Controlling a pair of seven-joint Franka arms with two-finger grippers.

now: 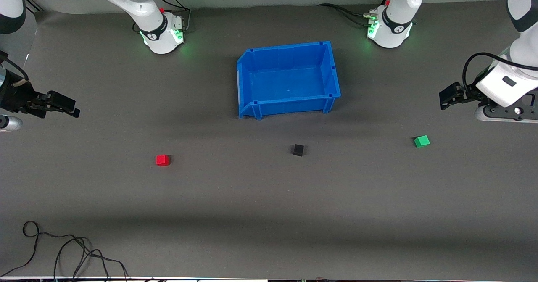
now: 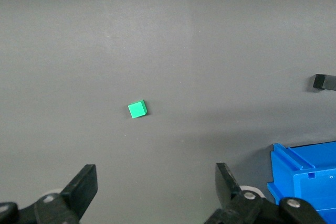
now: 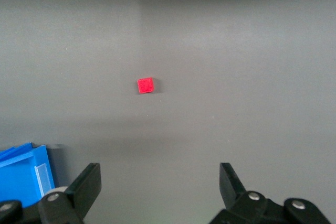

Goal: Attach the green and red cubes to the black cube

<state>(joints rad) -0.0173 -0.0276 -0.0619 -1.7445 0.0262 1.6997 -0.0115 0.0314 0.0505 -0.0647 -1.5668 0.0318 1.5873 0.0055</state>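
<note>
Left gripper (image 2: 155, 190), right gripper (image 3: 160, 187) (both wide, empty) above table

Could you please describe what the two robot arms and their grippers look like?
Both arms are glossy white with rounded shells and black joint bands; their bases glow green and carry a small red spot. The left gripper is black on a white wrist housing, with a black cable looping above it. The right gripper is black too. The wrist views show blocky black jaws with silver screws.

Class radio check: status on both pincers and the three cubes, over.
Left pincer and right pincer open, empty, high. Green cube, red cube, black cube lie apart. Nothing between them.
</note>
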